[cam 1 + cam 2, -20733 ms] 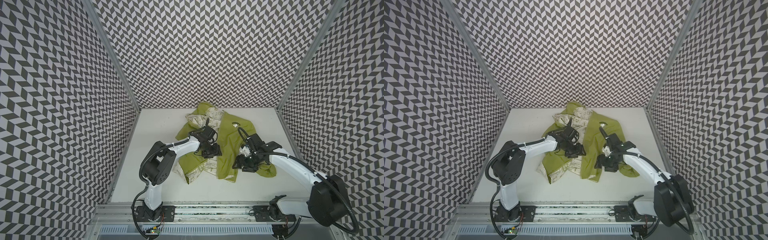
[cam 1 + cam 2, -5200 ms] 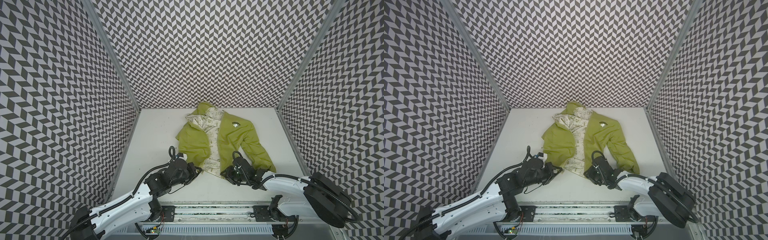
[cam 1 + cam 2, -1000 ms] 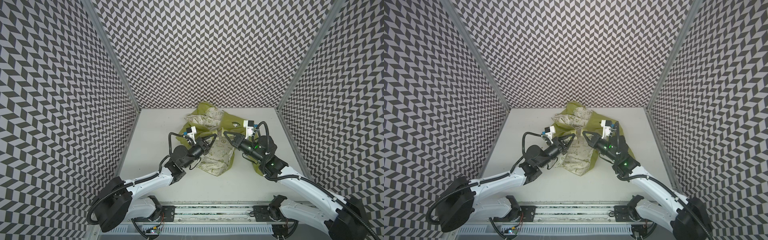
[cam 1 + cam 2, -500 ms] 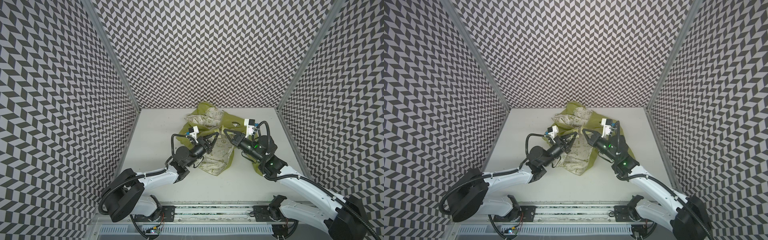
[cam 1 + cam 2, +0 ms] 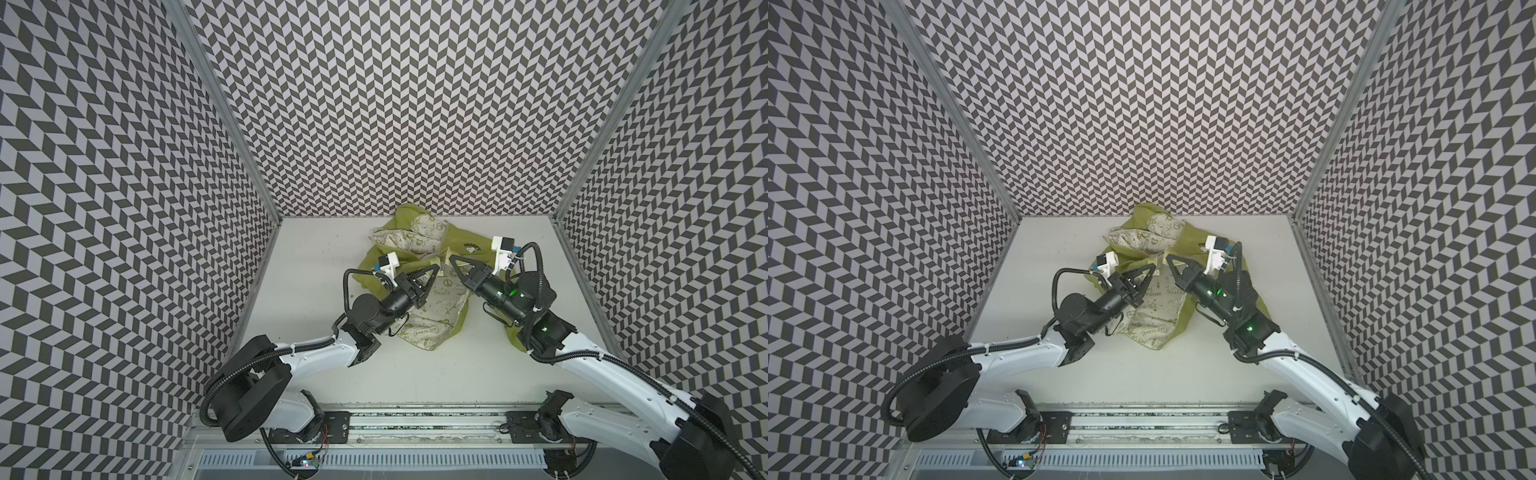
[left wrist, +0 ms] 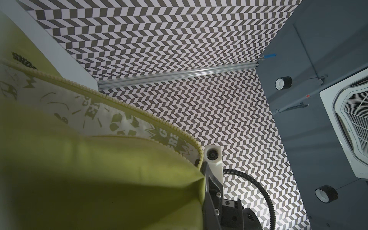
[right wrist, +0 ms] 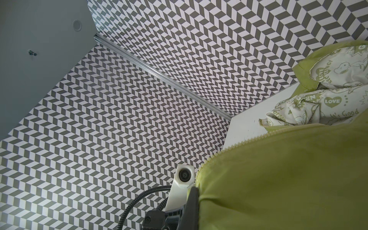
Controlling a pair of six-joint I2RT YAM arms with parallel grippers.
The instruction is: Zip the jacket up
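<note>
The jacket lies at the rear middle of the white table, its hood against the back wall. Its lower front is hoisted off the surface between the 2 arms. Each front edge is pinched near its bottom corner. The left gripper is closed on the edge at its side and the right gripper on the opposite one. Their tips are raised and brought just beside each other above the garment.

My reading is that this hold pulls both zipper halves taut and sets their bottom ends side by side, so the pin of 1 half can be fed into the slider of the other. Neither pin nor slider can be made out in any view, so the closure looks unstarted.

The shell is thin olive-lime fabric, crumpled under the right arm. The cream lining, printed with green doodles and words (PEACE and EARTH DAY are legible), hangs open toward the front rail. A small chest logo shows beside the right arm. The zipper teeth match the shell and run in a slack curve along the lifted edge in the left wrist view. They do the same in the right wrist view.

Chevron-patterned walls enclose the table on 3 sides.
</note>
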